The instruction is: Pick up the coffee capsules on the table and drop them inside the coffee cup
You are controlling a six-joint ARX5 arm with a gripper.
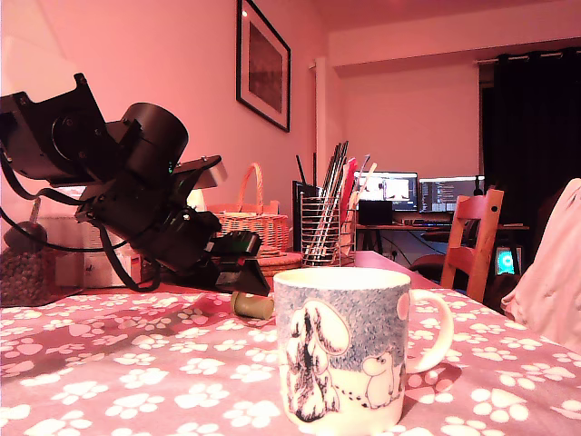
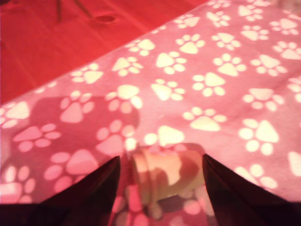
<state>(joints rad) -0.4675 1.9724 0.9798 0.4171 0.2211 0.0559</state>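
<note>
A single black robot arm [image 1: 136,182] reached down over a table covered in a pink cloth [image 1: 136,363] printed with pale paw marks, its gripper [image 2: 160,181] part open, jaws apart and clasping nothing. Between the two dark fingers [image 2: 94,193] lay one pale cream coffee capsule [image 2: 167,176], tipped on its side on the cloth, with a clear gap between it and only the left fingertip in the wrist view. In the exterior view the same capsule [image 1: 251,305] rested just beneath the tip of the gripper [image 1: 250,277], on the far side of the mug. Only one capsule could be counted in either view; a second was not to be seen. One coffee cup [image 1: 340,350], a large white mug drawn with grey-blue cartoon figures, stood upright nearer the camera than the gripper and a little toward the exterior view's right, its loop handle [image 1: 434,331] turned to that same side; whether anything lay inside it could not be told from this low angle. Behind the gripper stood one wire-mesh holder [image 1: 320,232] stuffed with pens and one wicker basket [image 1: 250,222]. Farther back, two lit monitors [image 1: 418,193] glowed on a desk, one wooden chair [image 1: 472,241] stood before them, and one framed picture [image 1: 264,64] hung on the wall
</note>
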